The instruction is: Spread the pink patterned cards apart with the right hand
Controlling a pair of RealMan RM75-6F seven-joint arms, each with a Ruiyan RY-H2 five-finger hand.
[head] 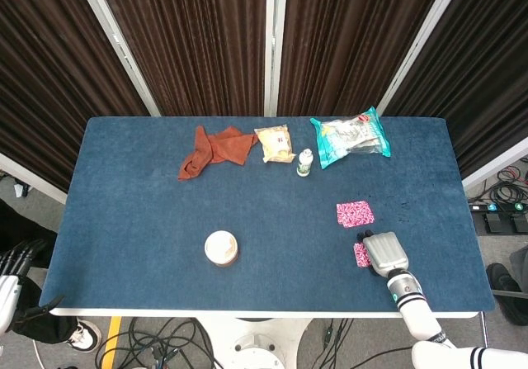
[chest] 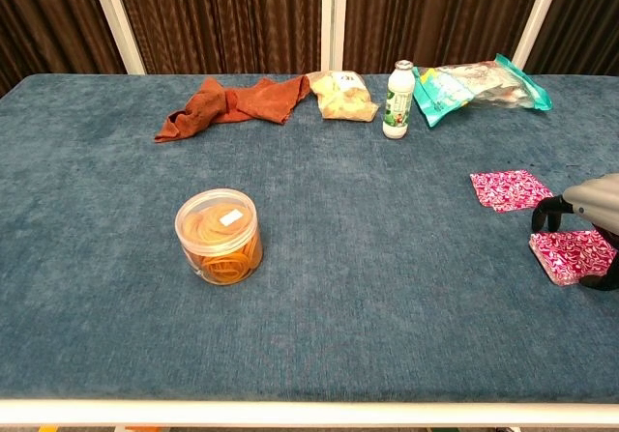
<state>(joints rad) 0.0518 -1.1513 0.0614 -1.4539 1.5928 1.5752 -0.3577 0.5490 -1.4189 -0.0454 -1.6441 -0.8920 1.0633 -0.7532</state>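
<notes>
A stack of pink patterned cards (chest: 571, 254) lies flat on the blue table near its right front edge. In the head view, the card stack (head: 360, 255) is mostly covered by my right hand (head: 384, 253). In the chest view my right hand (chest: 592, 205) hovers over the stack, with dark fingers (chest: 542, 215) curving down on its far and near sides; I see no grip. A single pink card (head: 355, 213) (chest: 505, 188) lies just beyond the stack. My left hand (head: 10, 262) hangs just outside the table's left front corner, holding nothing.
A round tub of rubber bands (chest: 219, 236) stands at the front centre-left. Along the back lie an orange cloth (chest: 232, 103), a snack packet (chest: 341, 95), a small white bottle (chest: 396, 87) and a teal bag (chest: 479, 82). The table edge (head: 462, 309) runs close behind my right hand.
</notes>
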